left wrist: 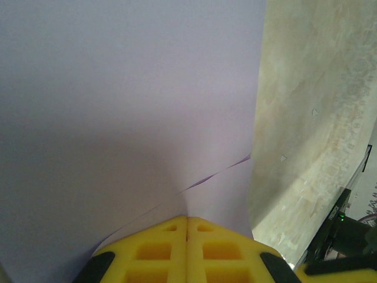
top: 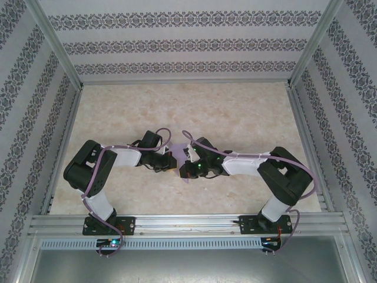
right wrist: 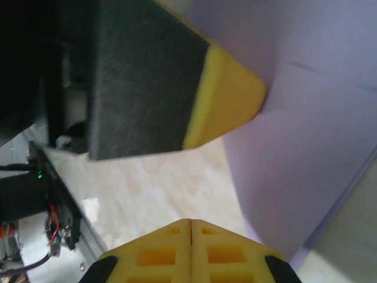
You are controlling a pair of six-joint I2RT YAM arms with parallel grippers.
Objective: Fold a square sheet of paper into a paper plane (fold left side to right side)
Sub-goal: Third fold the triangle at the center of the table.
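Note:
The square sheet of paper (left wrist: 118, 106), plain lilac, stretches straight from the tips of my left gripper (left wrist: 187, 219). That gripper's yellow fingers are pressed together on the sheet's edge. A slanting crease line runs across the sheet just above the tips. In the right wrist view the sheet (right wrist: 306, 147) lies on the table at the right, with one left finger (right wrist: 230, 94) against it. My right gripper (right wrist: 189, 223) is shut on nothing, over bare table just beside the sheet. From above, both grippers meet mid-table, left gripper (top: 174, 158) and right gripper (top: 188, 160), and bits of the sheet (top: 167, 137) show around them.
The beige marbled table (top: 235, 112) is walled by patterned panels with aluminium posts. A metal rail (top: 188, 223) runs along the near edge between the arm bases. The right arm's dark body (left wrist: 347, 230) stands close on the left wrist view's right.

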